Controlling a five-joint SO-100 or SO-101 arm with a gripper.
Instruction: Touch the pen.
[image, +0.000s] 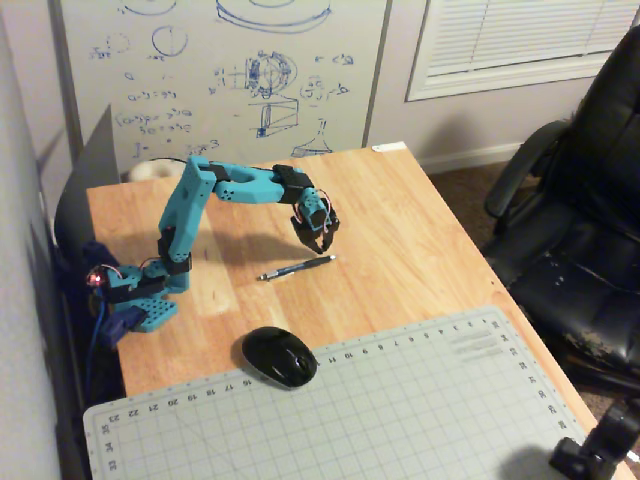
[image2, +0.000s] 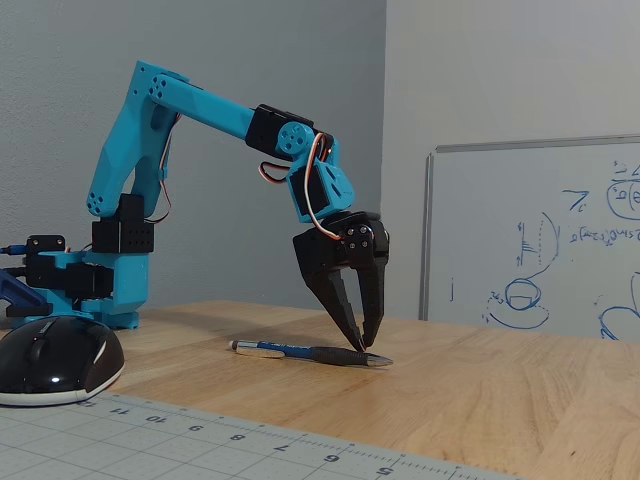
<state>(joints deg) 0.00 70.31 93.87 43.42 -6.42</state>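
In a fixed view the black mouse sits at the left on the wooden table, beside the grey cutting mat; the pen lies flat on the table to its right; the gripper points down, fingers nearly closed with a narrow gap, tips touching the pen near its tip end, grasping nothing; a whiteboard stands at the right.

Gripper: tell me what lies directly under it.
Under the gripper lies the pen on the wooden table; the nearly closed jaws meet its tip end. Actual contact can't be confirmed.
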